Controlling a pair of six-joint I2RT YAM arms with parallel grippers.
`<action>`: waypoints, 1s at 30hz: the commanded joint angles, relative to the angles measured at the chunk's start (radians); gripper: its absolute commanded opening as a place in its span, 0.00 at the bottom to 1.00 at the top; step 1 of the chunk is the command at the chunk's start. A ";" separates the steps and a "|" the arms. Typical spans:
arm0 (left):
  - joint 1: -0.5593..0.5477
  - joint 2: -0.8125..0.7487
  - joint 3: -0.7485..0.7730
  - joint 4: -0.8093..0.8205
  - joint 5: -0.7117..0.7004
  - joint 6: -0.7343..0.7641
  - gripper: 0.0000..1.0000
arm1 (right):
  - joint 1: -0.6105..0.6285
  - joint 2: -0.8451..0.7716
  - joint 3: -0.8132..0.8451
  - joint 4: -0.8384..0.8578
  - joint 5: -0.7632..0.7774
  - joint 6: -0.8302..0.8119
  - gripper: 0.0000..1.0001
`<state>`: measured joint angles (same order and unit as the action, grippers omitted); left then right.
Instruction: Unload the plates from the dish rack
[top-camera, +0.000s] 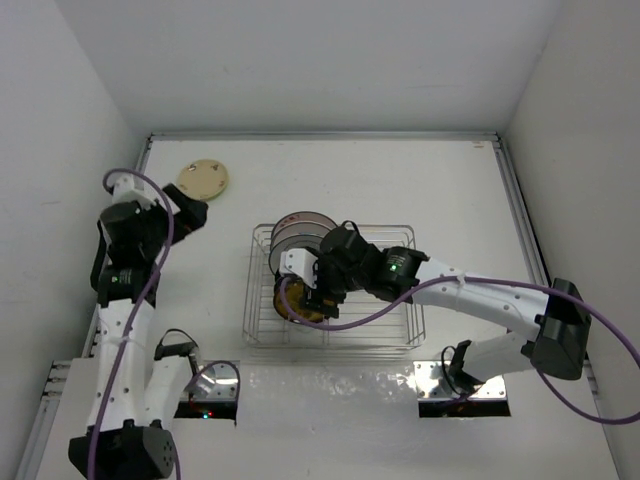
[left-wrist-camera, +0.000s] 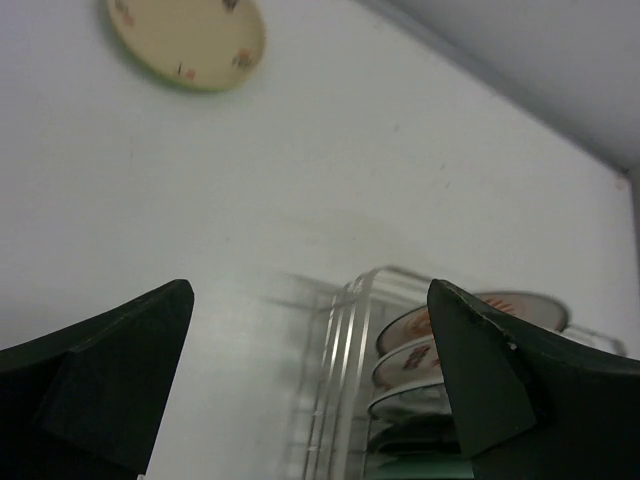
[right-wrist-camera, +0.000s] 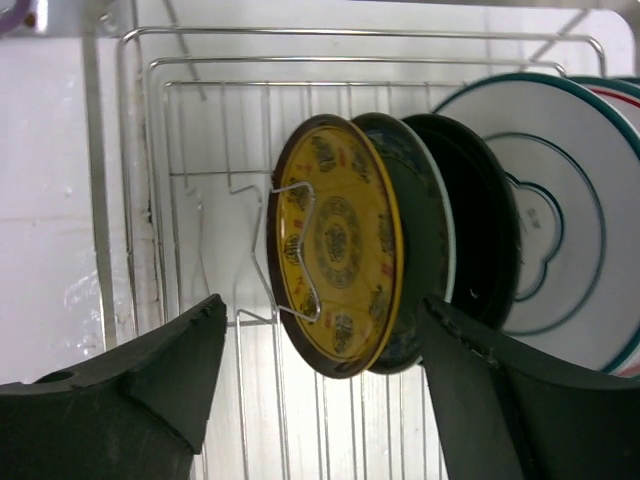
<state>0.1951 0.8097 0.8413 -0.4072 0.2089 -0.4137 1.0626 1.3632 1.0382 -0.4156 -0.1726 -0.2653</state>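
The yellow plate (right-wrist-camera: 335, 245) is kept in the dish rack (top-camera: 400, 335), between the parted jaws of the right gripper (right-wrist-camera: 320, 303), seemingly untouched. At ten o'clock from the rack, a tan plate (top-camera: 203, 180) is laid near the left gripper (left-wrist-camera: 310, 287), its jaws spread wide.

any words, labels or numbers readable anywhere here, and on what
None readable.
The yellow patterned round plate in the silver wire dish rack bears dark ornamental marks, too blurred to read as letters.
The cream round plate on the white table shows only small specks.
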 joint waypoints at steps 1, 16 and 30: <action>-0.006 -0.039 -0.125 0.048 0.025 0.050 1.00 | -0.001 -0.024 -0.012 0.049 -0.082 -0.084 0.76; -0.020 -0.090 -0.114 0.036 0.075 0.065 1.00 | -0.064 0.030 -0.017 0.052 -0.096 -0.126 0.69; -0.028 -0.078 -0.117 0.042 0.092 0.065 1.00 | -0.093 0.129 -0.006 0.095 -0.137 -0.141 0.35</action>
<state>0.1761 0.7330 0.7029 -0.4141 0.2806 -0.3664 0.9707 1.4872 1.0149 -0.3611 -0.2718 -0.3958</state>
